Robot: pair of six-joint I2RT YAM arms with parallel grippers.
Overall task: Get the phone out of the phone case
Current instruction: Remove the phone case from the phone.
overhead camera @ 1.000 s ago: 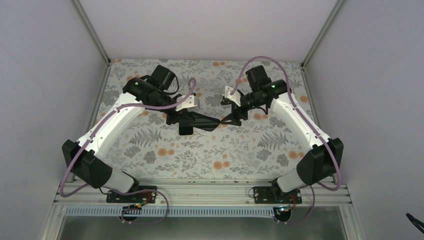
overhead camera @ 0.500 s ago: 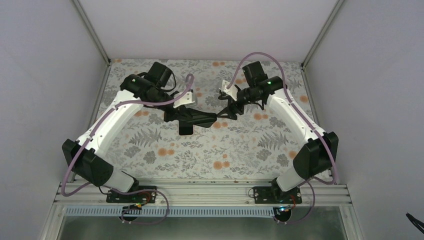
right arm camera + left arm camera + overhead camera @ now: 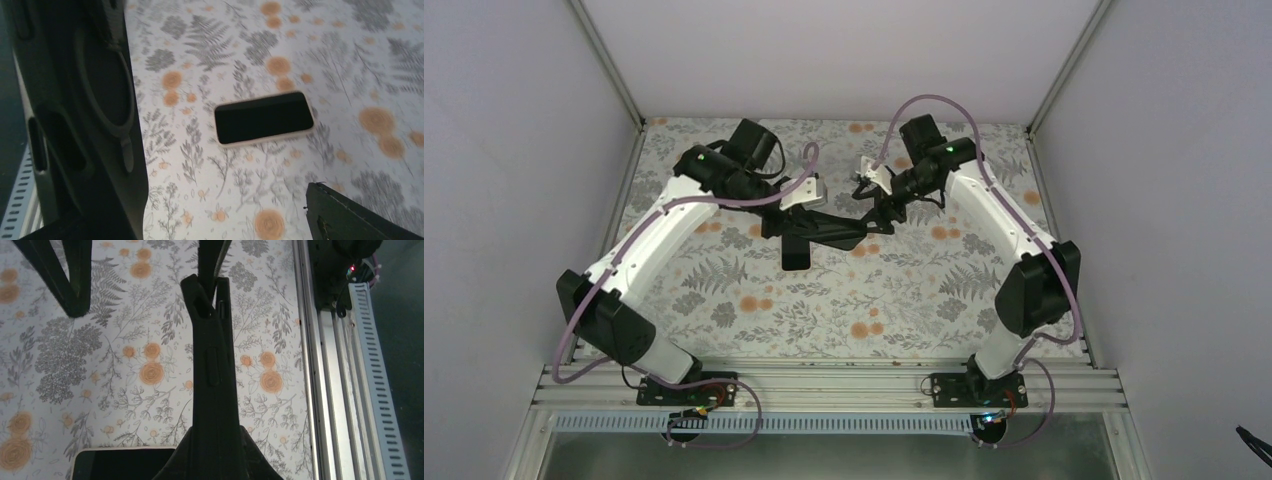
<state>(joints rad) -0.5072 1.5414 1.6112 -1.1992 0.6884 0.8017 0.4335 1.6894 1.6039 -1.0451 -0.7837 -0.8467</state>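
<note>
cover: floral tablecloth [image 3: 844, 310] | near edge: aluminium rail [image 3: 824, 385] | surround: white walls [image 3: 824, 50]

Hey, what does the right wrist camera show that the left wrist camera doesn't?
Only the right wrist: the whole phone, lying screen-up on the floral table, and the phone case seen on its broad face, with a ring shape. Only the left wrist: the case edge-on, plus the metal rail along the table's edge. Both: phone and case apart, the phone bare on the table.

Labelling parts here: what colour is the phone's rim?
The phone has a cream rim; clearest in right wrist view.
</note>
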